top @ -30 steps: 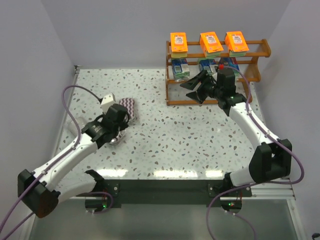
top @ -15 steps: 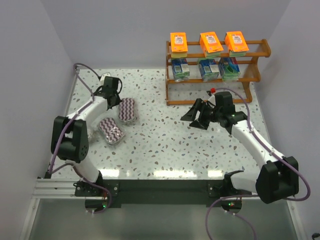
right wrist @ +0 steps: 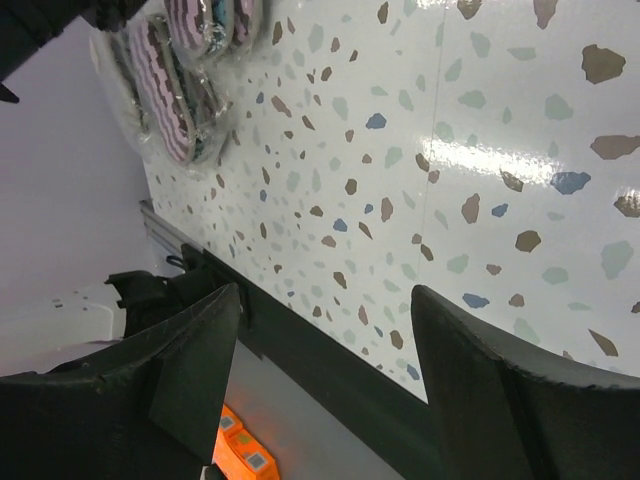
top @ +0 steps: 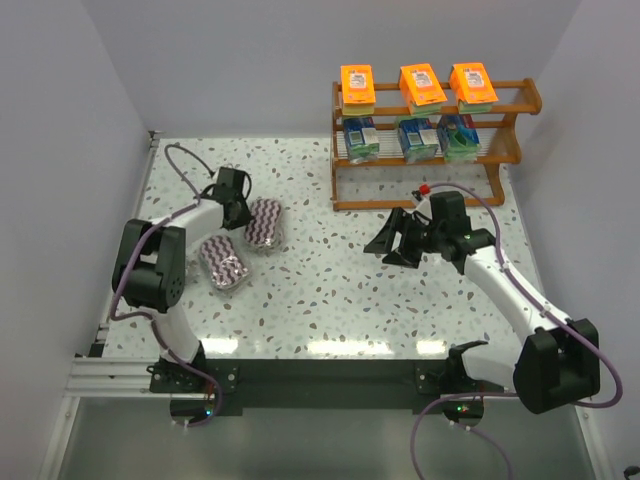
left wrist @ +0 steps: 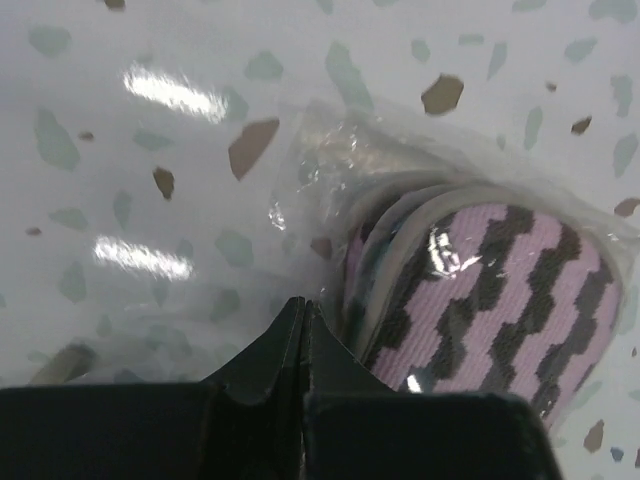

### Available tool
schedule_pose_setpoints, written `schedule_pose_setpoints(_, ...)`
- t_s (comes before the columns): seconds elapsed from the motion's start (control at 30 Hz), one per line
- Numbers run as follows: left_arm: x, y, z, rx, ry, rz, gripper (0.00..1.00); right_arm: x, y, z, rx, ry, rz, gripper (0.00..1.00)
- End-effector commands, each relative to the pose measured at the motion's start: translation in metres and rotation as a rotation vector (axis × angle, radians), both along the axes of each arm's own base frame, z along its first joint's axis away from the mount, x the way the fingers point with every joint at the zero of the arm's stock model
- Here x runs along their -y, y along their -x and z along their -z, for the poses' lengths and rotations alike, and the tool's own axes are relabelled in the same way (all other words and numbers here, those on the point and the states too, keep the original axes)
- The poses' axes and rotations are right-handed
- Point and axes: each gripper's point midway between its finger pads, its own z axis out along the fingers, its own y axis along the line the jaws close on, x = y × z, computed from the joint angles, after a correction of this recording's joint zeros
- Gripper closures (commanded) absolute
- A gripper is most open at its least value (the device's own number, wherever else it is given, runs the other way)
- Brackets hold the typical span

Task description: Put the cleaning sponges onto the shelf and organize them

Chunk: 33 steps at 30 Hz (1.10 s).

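**A:** The left gripper (left wrist: 303,312), how wide does it stand?

**B:** Clenched. Its two black fingers meet along a single seam. The tips sit at the crinkled clear edge of a zigzag pack (left wrist: 480,290) lying on the desk (top: 330,285). Whether any film is caught between them cannot be told.

**A:** And that pack's make?

**B:** A glossy transparent bag holding a stack of rounded oval pads. The top pad's face is ribbed fabric in pale purple with dark stepped zigzags, and it has a grey rim.

**A:** The right gripper (top: 392,243)?

**B:** Released, with the jaws spread wide and nothing between them. It hangs over bare desk in front of the shelf (top: 523,100), well apart from the zigzag packs.

**A:** Where do the other sponges lie?

**B:** A second zigzag pack (top: 222,262) rests just beside the first. Three boxy orange packs (top: 422,85) stand in a row on the shelf's top tier. Three blue-green packs (top: 415,138) in shiny wrap stand on the middle tier.

**A:** Surfaces?

**B:** The desk is polished white, flecked grey, brown and green. The shelf is brown wood with thin rails and curved side panels.
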Motion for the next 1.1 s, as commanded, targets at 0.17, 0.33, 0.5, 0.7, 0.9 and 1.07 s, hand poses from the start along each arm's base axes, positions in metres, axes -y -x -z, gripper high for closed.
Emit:
schedule_pose_setpoints(0.17, 0.105, 0.064, -0.011, 0.009, 0.267, 0.145, 1.00, 0.002, 0.004, 0.015, -0.009, 0.034, -0.033, 0.27)
schedule_pose_setpoints(0.33, 0.156, 0.083, -0.020, 0.013, 0.375, 0.213, 1.00, 0.004, 0.006, 0.025, -0.018, 0.049, -0.035, 0.26)
schedule_pose_setpoints(0.5, 0.199, 0.095, -0.023, -0.001, 0.438, 0.297, 1.00, 0.005, 0.010, 0.043, -0.051, 0.059, -0.027, 0.25)
schedule_pose_setpoints(0.7, 0.224, 0.114, -0.009, -0.037, 0.460, 0.336, 1.00, -0.003, 0.003, 0.057, -0.095, 0.001, 0.011, 0.23)
schedule_pose_setpoints(0.9, 0.214, 0.123, -0.008, -0.041, 0.431, 0.321, 1.00, -0.016, -0.024, 0.061, -0.101, -0.058, 0.054, 0.22)
schedule_pose_setpoints(1.07, 0.194, 0.131, -0.013, -0.025, 0.371, 0.296, 1.00, -0.020, -0.053, 0.065, -0.079, -0.018, 0.035, 0.22)
